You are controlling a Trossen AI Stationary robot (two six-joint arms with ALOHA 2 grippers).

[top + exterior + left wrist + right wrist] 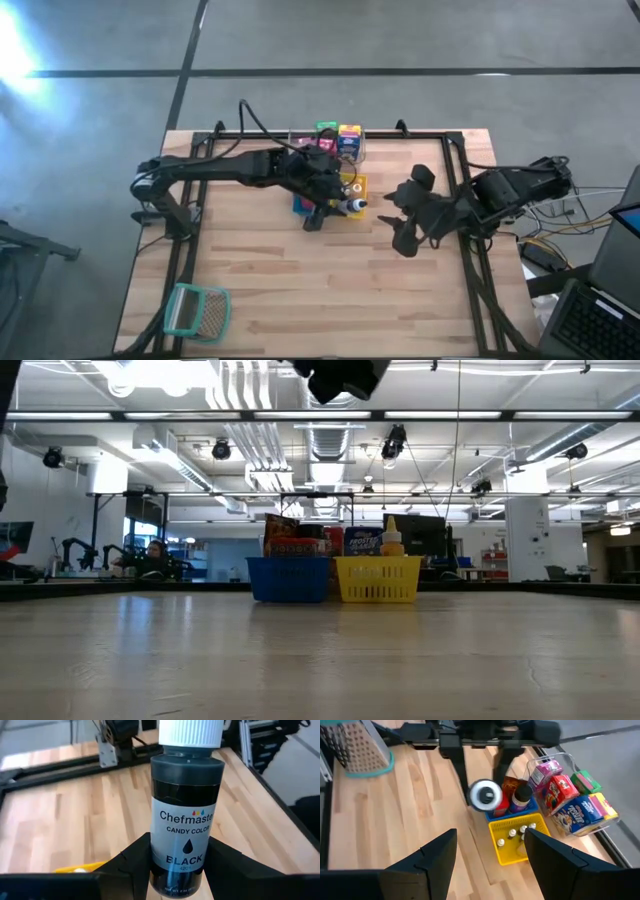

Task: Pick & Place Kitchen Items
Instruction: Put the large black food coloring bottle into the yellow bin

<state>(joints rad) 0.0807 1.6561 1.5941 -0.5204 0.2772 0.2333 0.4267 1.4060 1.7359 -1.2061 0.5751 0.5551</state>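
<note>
grey floor (100, 120), ceiling strip lights (330, 415), white ducts (240, 400)

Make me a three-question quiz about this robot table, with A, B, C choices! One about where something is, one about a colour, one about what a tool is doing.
1. Where is the mesh basket?
A. near table corner on the left arm's side
B. inside the yellow tray
C. under the right arm

2. What colour is the bottle's cap?
A. red
B. white
C. green

3. The left tool is:
A. open and empty
B. shut on the bottle
C. out of sight

Answers: 1 A, high view shows it there. 2 B, the ribbed cap is white. 3 B, its fingers clamp the bottle's sides.
</note>
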